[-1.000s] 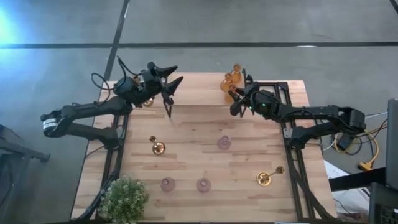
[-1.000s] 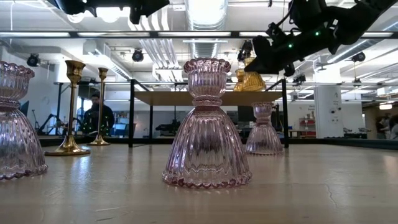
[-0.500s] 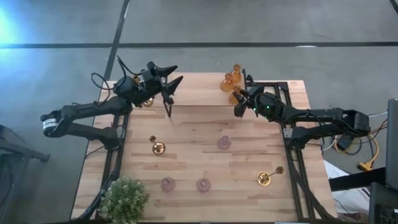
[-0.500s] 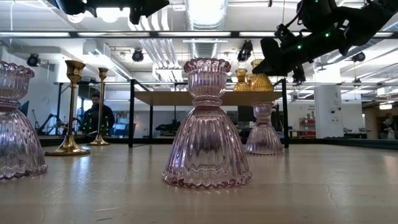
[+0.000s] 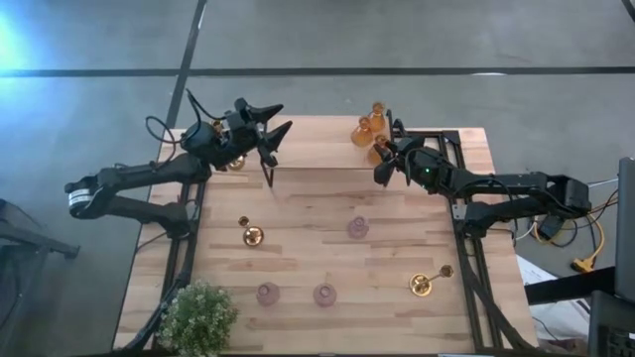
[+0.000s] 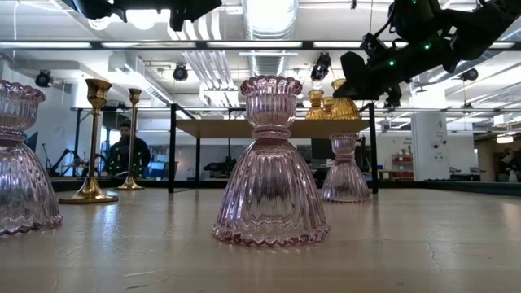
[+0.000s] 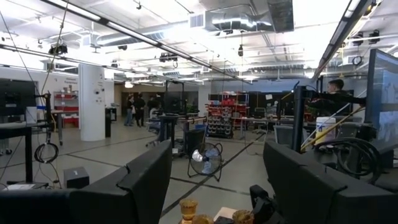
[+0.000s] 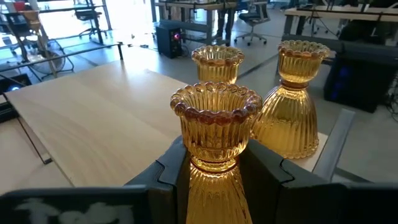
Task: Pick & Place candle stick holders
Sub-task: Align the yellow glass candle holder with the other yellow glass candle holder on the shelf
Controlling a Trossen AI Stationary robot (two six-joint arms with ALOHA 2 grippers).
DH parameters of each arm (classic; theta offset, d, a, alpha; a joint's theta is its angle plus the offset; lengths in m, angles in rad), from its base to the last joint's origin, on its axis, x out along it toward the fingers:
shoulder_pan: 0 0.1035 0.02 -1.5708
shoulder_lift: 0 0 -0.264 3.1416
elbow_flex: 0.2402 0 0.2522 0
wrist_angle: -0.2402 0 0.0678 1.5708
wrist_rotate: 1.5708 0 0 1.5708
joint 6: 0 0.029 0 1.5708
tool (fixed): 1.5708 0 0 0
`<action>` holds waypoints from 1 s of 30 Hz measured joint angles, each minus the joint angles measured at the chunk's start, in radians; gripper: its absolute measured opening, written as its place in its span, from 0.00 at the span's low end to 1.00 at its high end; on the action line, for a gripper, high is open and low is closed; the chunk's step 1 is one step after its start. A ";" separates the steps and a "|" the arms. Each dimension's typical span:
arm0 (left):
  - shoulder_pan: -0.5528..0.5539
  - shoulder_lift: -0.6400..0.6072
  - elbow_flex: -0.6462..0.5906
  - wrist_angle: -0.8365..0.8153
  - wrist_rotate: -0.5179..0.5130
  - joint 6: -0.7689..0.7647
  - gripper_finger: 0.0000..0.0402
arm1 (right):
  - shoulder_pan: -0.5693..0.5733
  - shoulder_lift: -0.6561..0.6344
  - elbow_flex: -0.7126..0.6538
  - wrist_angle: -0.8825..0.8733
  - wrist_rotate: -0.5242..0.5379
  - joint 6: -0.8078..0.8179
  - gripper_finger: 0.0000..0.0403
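My right gripper (image 5: 380,161) is shut on an amber glass candle stick holder (image 8: 215,118) over the raised wooden shelf (image 5: 317,139) at the table's far edge. Two more amber holders (image 5: 369,121) stand on the shelf just beyond it. Three pink holders (image 5: 357,227) (image 5: 267,294) (image 5: 324,295) stand on the table. Two gold holders stand upright, and a third (image 5: 236,162) shows under my left arm. My left gripper (image 5: 272,139) hangs open, high over the shelf's left end, with nothing between its fingers. My right gripper pinches the amber holder at its narrow neck (image 8: 214,163), just under the scalloped cup, between the two fingers (image 8: 264,169). The fingers come in roughly level from the table's right. The holder is upright. Its base is hidden, so whether it rests on the shelf cannot be told.
A green leafy plant (image 5: 198,317) stands at the near left corner. The shelf has black legs (image 6: 172,150). Black frames run along both table sides (image 5: 466,238). The wood between the pink and gold pieces lies bare. A person (image 6: 128,155) is in the room behind.
My right gripper has carried the amber holder a little toward the table's right. It then stopped. The holder has stayed upright in the hold.
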 joint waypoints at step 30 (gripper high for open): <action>0.000 0.000 -0.006 -0.001 0.001 -0.018 0.64 | -0.017 0.002 -0.002 -0.013 -0.015 -0.022 0.35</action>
